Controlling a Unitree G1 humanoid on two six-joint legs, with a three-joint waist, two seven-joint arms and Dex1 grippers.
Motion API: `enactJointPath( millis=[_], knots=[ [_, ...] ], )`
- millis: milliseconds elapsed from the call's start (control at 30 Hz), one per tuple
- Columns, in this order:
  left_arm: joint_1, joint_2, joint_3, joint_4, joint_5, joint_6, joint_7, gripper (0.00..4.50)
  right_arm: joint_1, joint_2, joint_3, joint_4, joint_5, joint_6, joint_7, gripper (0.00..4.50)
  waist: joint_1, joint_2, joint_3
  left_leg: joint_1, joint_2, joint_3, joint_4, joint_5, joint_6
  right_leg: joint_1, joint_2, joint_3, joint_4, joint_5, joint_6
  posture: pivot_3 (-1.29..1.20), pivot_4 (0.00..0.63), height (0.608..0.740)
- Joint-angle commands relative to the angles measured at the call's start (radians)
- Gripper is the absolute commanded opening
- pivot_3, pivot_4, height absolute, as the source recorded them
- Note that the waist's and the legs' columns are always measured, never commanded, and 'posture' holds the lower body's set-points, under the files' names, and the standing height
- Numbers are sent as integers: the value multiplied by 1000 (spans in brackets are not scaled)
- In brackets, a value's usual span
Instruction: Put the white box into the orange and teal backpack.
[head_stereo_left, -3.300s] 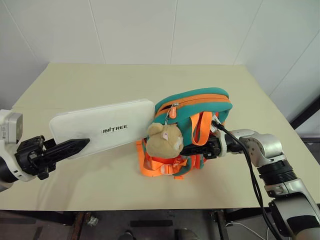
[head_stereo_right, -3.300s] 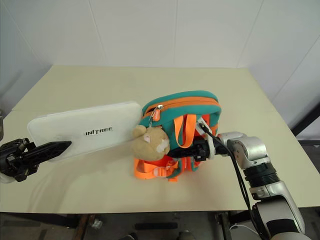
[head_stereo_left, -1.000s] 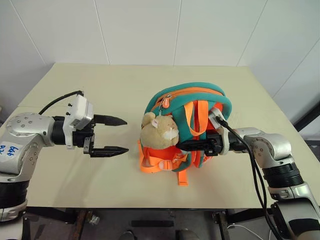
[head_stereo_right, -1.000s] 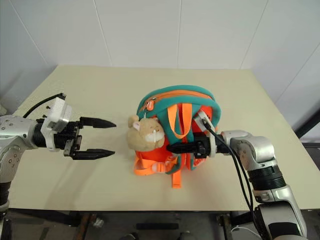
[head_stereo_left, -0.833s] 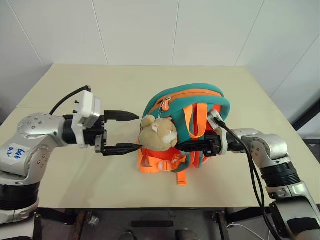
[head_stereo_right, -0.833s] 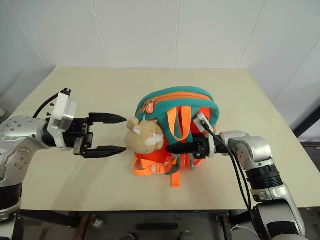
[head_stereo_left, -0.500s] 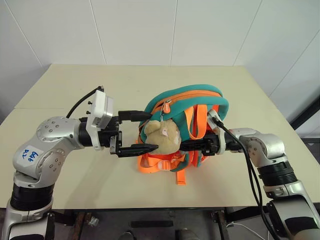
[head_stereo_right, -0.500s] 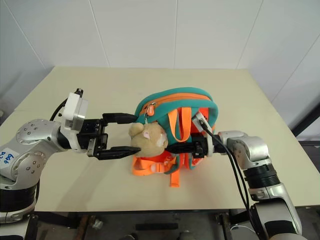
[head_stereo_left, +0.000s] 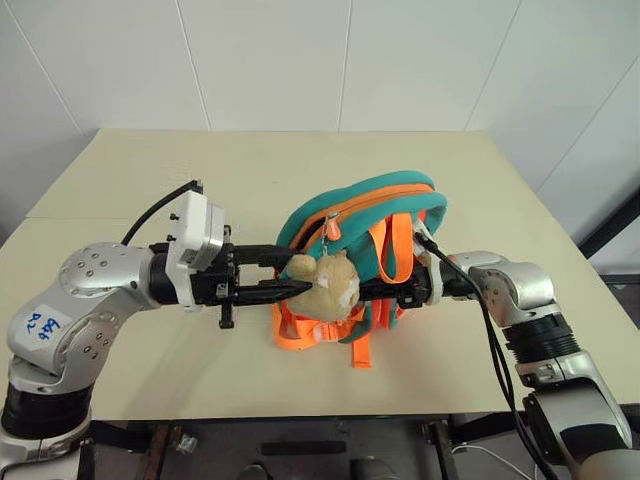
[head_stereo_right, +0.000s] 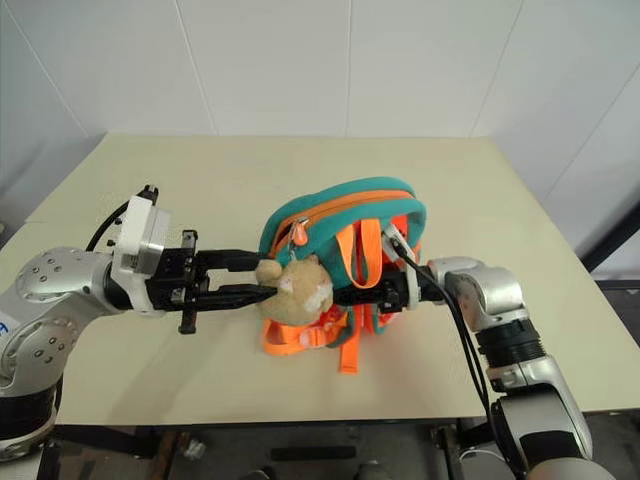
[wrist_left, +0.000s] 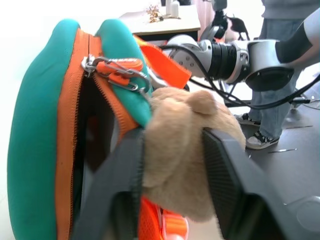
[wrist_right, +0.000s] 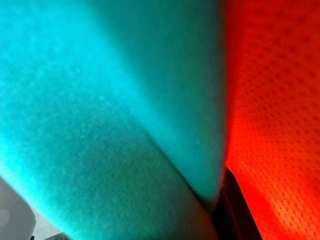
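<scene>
The orange and teal backpack (head_stereo_left: 365, 205) stands upright in the middle of the table, its zip pull (wrist_left: 120, 75) near the top. Its tan plush charm (head_stereo_left: 330, 285) hangs at the front. My left gripper (head_stereo_left: 298, 274) reaches in level from the left and is shut on the charm, a finger (wrist_left: 225, 170) pressing each side of the plush. From the right, my right gripper (head_stereo_left: 375, 292) is shut on a teal shoulder strap (wrist_right: 110, 110) low on the backpack. The white box is hidden.
The beige table (head_stereo_left: 200, 170) has bare room to the left, behind and in front of the backpack. White walls rise behind it. Orange webbing straps (head_stereo_left: 320, 335) trail on the tabletop below the backpack. A person (wrist_left: 280, 100) stands beyond the table.
My left gripper moved right to the backpack and its open fingers closed on the plush charm. The white box, seen at the backpack's opening in the oldest frames, is gone from sight. The right gripper kept its hold.
</scene>
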Motion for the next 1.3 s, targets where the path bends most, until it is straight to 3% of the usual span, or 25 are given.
enactJointPath(
  millis=[33, 100, 533, 700, 1033, 1300],
  knots=[
    [22, 24, 49, -65, -10, -23, 21, 598, -20, 17, 9, 4, -5, -18, 27, 0, 0, 0, 0, 0, 0, 0, 0, 0, 0, 0, 0, 0, 0, 0, 0, 0, 150, 740],
    [45, 50, 91, -64, -6, -19, 36, 28, -22, 26, 13, 8, -11, -21, 37, 0, -1, 0, 0, 0, 0, 0, 0, 0, 0, 0, 0, 0, -1, 0, 0, 0, 150, 740],
    [108, 174, 216, 48, 65, -96, 11, 28, -39, 63, 12, 42, -32, -59, 47, 0, -19, 0, 0, 0, 0, 0, -1, 0, 0, 0, 0, 0, -1, 0, 0, 0, 150, 740],
    [223, 202, 259, 141, 104, -119, -46, 28, -26, 53, 3, 28, -36, -65, 40, 0, -23, 0, 0, 1, 0, 0, -3, 0, 0, -1, 0, 0, 0, -1, -1, 0, 150, 740],
    [303, 209, 185, 323, 240, -273, -115, 28, 40, -2, -42, -72, -11, -16, 0, 0, -15, 0, 0, 1, 0, 1, -6, 0, 0, -2, 0, 0, -2, -1, -2, 0, 150, 740],
    [231, 61, -18, 463, 358, -373, -80, 28, 87, -16, -77, -157, 27, 30, -64, 0, -11, 0, 0, 1, 0, 1, -7, 0, 0, -2, 0, 0, -1, -1, -2, 0, 150, 740]
  ],
)
